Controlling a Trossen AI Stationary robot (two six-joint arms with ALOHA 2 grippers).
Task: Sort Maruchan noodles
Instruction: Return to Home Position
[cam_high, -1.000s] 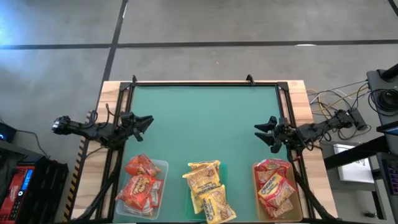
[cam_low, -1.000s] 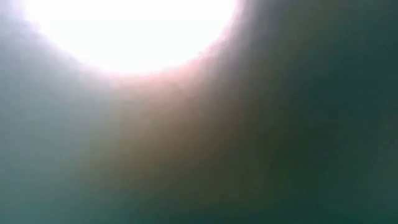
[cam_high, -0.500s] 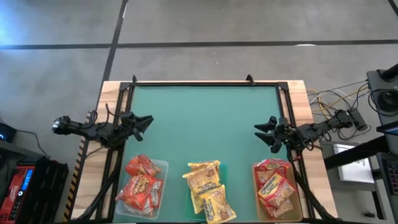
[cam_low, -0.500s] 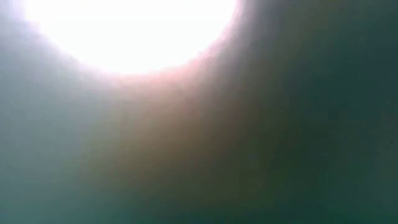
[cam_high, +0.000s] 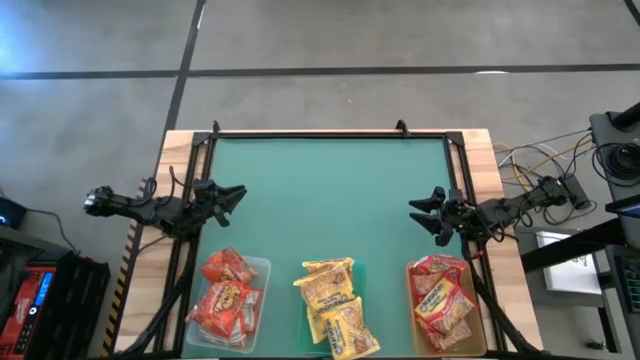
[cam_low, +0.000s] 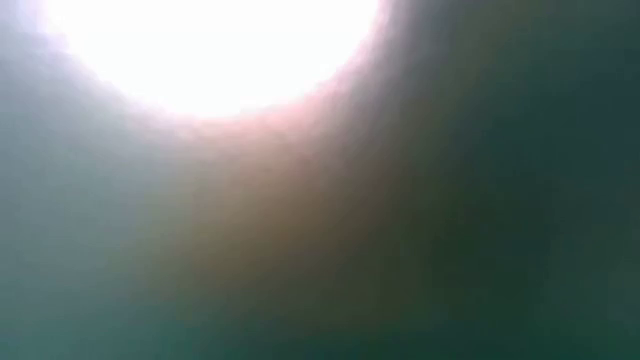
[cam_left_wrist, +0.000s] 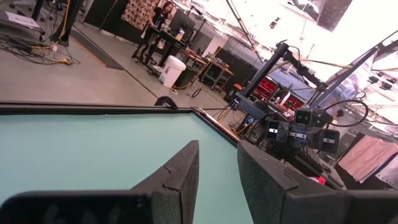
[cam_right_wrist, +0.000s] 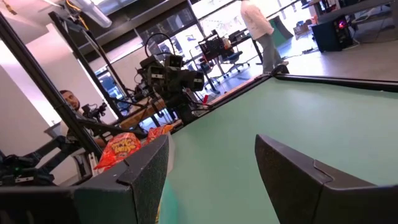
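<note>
The Maruchan noodles lie sorted in three trays along the table's near edge. The red packets (cam_high: 228, 295) fill the left tray, the yellow packets (cam_high: 335, 308) the middle one, and the red-orange packets with pale labels (cam_high: 440, 305) the right one. My left gripper (cam_high: 238, 195) (cam_left_wrist: 216, 146) hovers open over the mat's left edge, beyond the left tray. My right gripper (cam_high: 415, 214) (cam_right_wrist: 211, 140) hovers open at the mat's right edge, beyond the right tray. In the right wrist view some red packets (cam_right_wrist: 121, 146) show. Neither gripper holds anything.
A green mat (cam_high: 330, 200) covers the table inside a black frame (cam_high: 330, 133). The low view shows only glare and blur. Cables and equipment (cam_high: 560, 190) sit off the table's right side. People (cam_right_wrist: 255, 25) stand in the room beyond.
</note>
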